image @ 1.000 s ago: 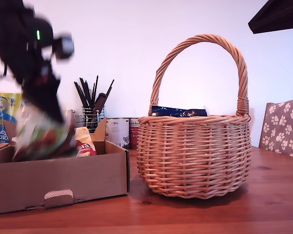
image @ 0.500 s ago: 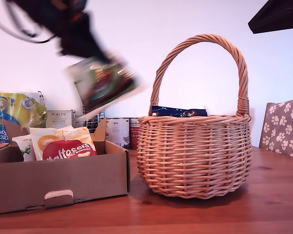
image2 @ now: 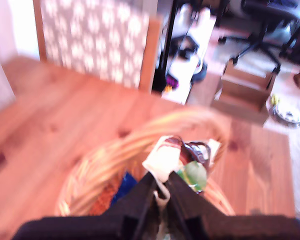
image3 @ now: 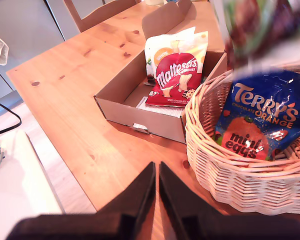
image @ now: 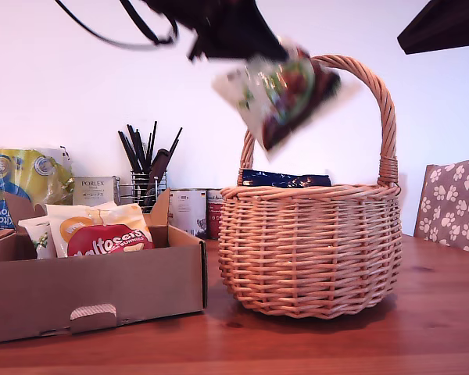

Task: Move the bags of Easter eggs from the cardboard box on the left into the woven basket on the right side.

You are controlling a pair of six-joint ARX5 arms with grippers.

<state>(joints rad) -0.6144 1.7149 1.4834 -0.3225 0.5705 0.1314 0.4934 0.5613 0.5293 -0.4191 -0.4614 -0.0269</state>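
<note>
— Swung across since half a second ago: first claw [image: 254,47] with a blurred green-and-white bag [image: 277,94], from above the gap beside the cardboard box [image: 94,289] to just over the woven basket [image: 309,250], in front of its arched handle [image: 375,86].

— Grip?

— Pinched on the bag's top edge, seen in the first wrist view [image2: 160,192]; bag [image2: 182,160] hanging clear above the basket rim [image2: 90,175], not touching it.

— Other claw?

— Second claw [image3: 156,175] pressed together on nothing, hovering over bare desk [image3: 65,90] near the box's front corner and the basket's side.

— Nearest things first, then.

— Box toward the desk's front edge, at the exterior view's left, with a red-and-cream Maltesers bag [image: 105,234] leaning upright inside and a white bag [image: 39,234] beside it. Basket just beside the box, apart from it. Dark blue Terry's bag [image3: 262,117] lying in the basket, its edge showing above the rim. Behind the box, near the wall: kitchen towel pack [image: 19,183], Porlex carton [image: 94,190], wire utensil holder [image: 144,176], two tins [image: 189,209].
</note>
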